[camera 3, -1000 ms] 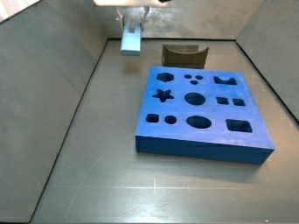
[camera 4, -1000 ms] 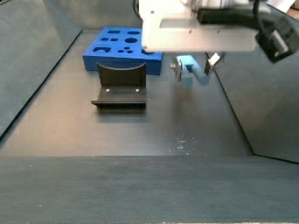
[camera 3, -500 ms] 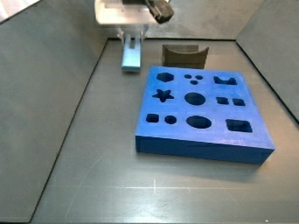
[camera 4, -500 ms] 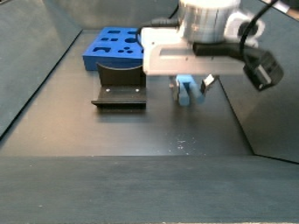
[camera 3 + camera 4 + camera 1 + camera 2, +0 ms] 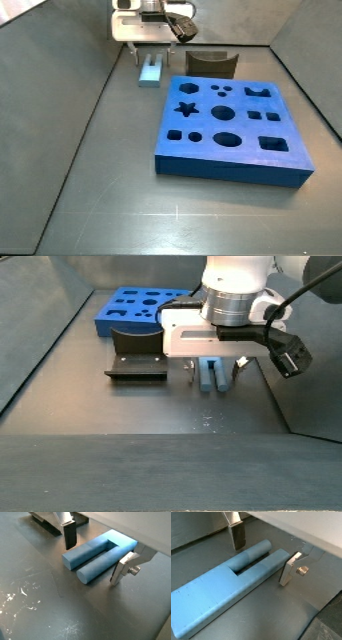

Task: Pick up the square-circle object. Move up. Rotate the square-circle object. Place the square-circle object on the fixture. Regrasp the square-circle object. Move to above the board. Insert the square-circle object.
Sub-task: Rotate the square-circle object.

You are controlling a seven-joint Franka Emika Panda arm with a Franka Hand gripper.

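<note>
You see a dark grey floor bearing three things. The big blue board lies flat at centre right. The dark fixture stands just beyond its far edge. The light blue peg lies flat left of the fixture, with the gripper low over it.

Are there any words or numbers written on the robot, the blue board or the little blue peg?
None: no words, numbers or signs can be read.
The board shows only shaped holes.
The square-circle object is plain blue, lying between the open end effector fingers.
The fixture is plain dark.
</note>
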